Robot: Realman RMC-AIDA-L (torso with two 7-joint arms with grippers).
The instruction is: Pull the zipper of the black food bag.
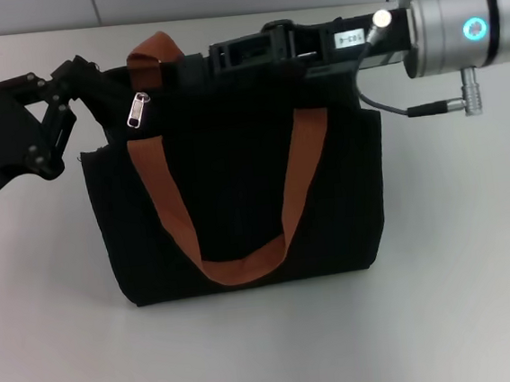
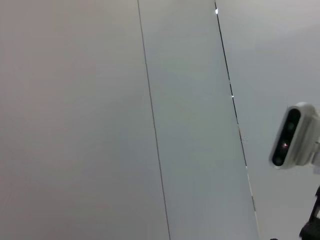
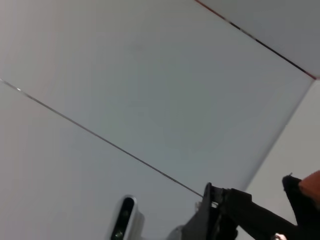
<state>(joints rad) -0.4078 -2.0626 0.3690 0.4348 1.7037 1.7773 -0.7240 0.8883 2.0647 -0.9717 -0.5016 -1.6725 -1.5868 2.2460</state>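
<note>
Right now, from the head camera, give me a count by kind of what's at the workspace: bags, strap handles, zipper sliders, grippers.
Black food bag: 1
Orange-brown strap handles: 2
Zipper, silver, at the bag's top left: 1
Grippers, left gripper and right gripper, both at the bag's top edge: 2
Total: 6

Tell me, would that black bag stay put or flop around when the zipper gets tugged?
The black food bag looks like soft fabric, so its top edge would probably sag toward a pull. That may be why the left gripper sits at its corner near the zipper, while the right gripper reaches over the top. Its broad base suggests sliding rather than tipping.
</note>
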